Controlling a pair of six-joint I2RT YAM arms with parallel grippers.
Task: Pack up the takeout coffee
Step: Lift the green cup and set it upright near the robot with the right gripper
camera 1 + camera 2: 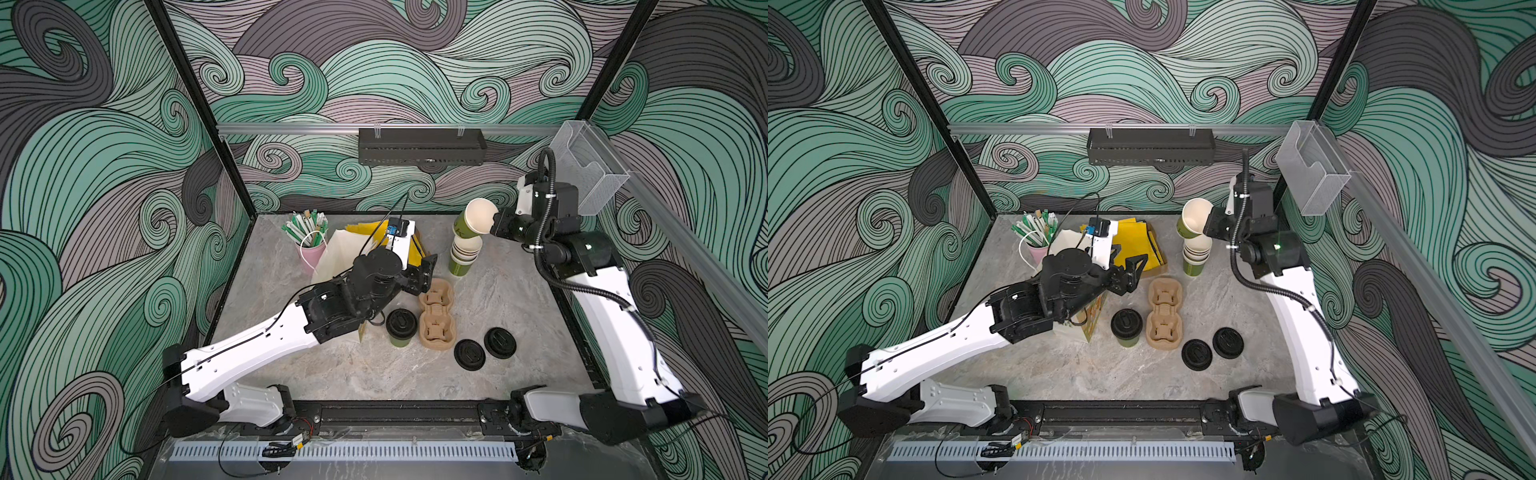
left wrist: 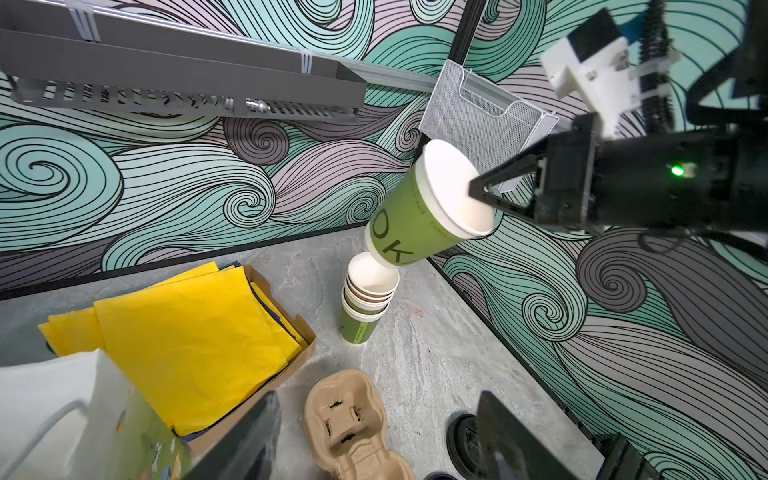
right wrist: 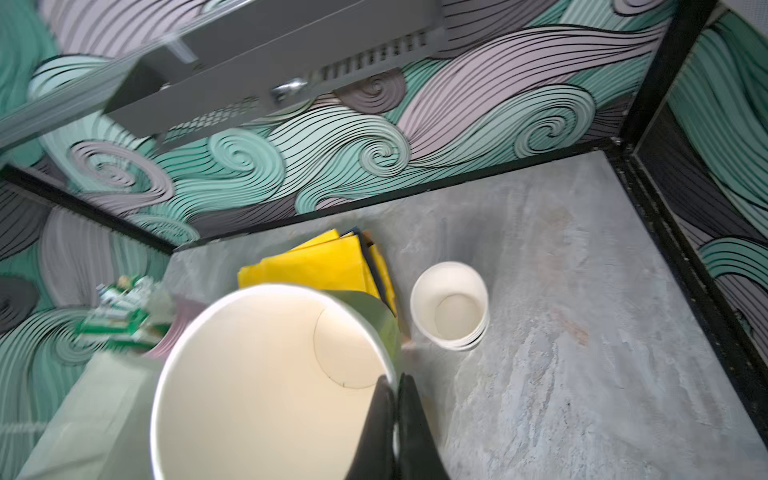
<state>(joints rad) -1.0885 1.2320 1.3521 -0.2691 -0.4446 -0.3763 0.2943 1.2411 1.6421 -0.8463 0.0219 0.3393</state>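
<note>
Your right jaws pinch the lidless cup (image 1: 478, 218) by its rim alone; it could slip and topple the stack (image 1: 463, 257). Left jaws stand apart, empty.

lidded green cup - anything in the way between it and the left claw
Nothing visible stands between them. The left claw is open and raised behind the green paper cup with the black plastic lid. The brown moulded-pulp cup carrier sits beside the cup, not between.
</note>
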